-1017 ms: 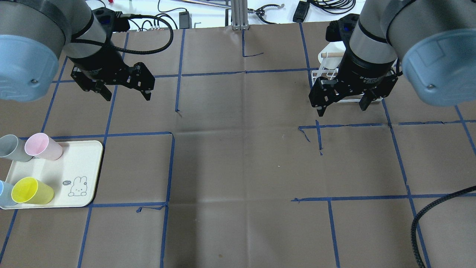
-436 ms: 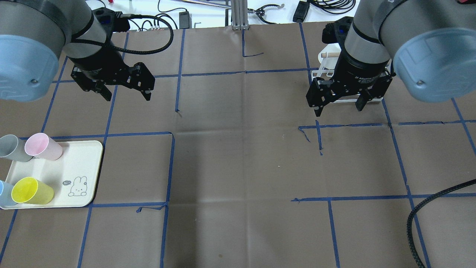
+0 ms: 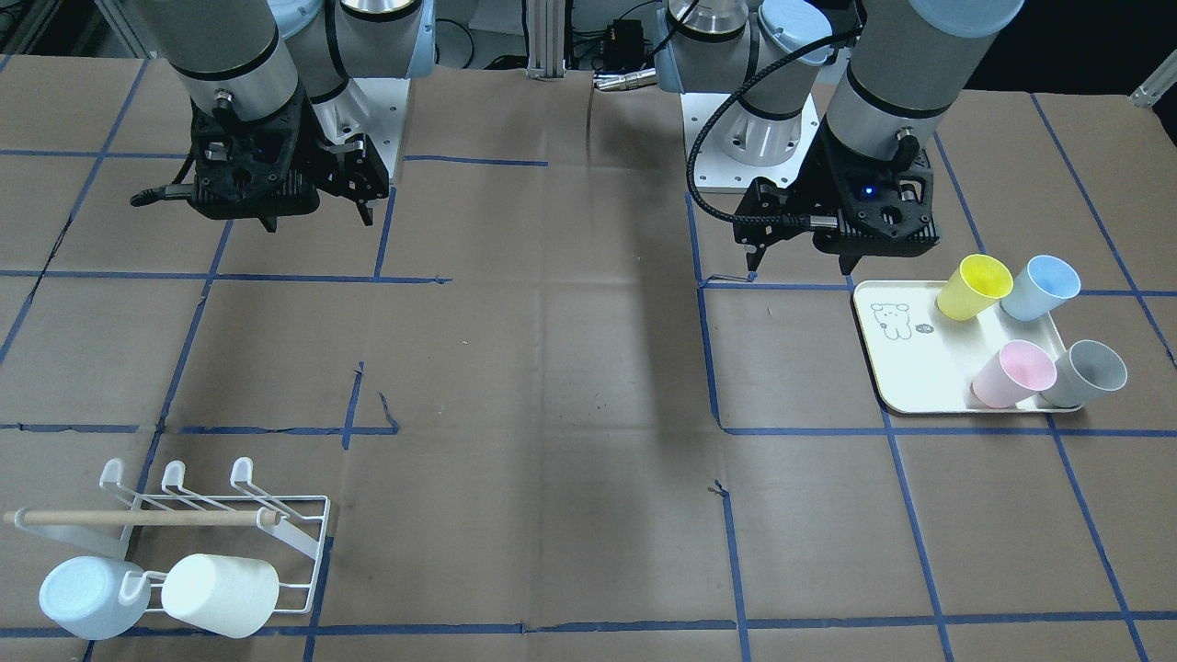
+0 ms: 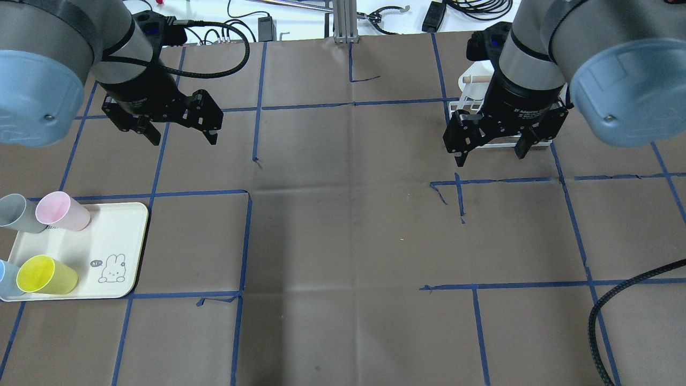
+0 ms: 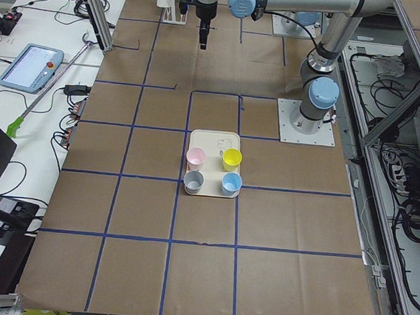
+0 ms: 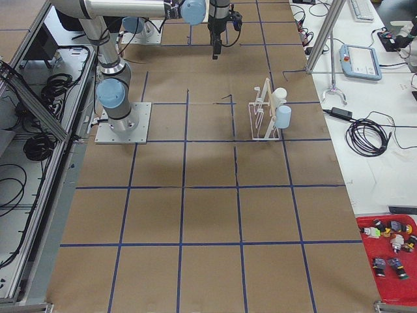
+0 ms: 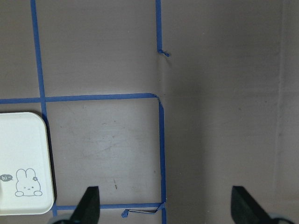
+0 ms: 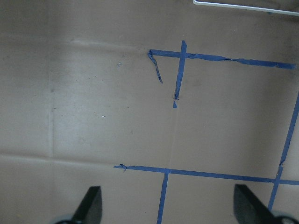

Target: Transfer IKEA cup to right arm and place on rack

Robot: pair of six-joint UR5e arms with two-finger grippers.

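Four cups stand mouth-up on the tray point(image 4: 115, 230), near left: yellow cup point(image 4: 45, 274), blue cup point(image 3: 1039, 287), pink cup point(image 4: 61, 211), grey cup point(image 4: 19, 213). Tray print: a rabbit with "hi~". Beyond it, the left gripper point(image 4: 184, 140) hangs over the table point(image 4: 343, 241), jaws spread, empty. Right gripper point(image 4: 490, 158): likewise spread and empty; its white lettering begins "2F Adaptive", the rest illegible. Rack point(image 3: 317, 542), far right, carries a white cup point(image 3: 221, 595) and a pale cup point(image 3: 87, 598) below its dowel point(image 3: 138, 518).
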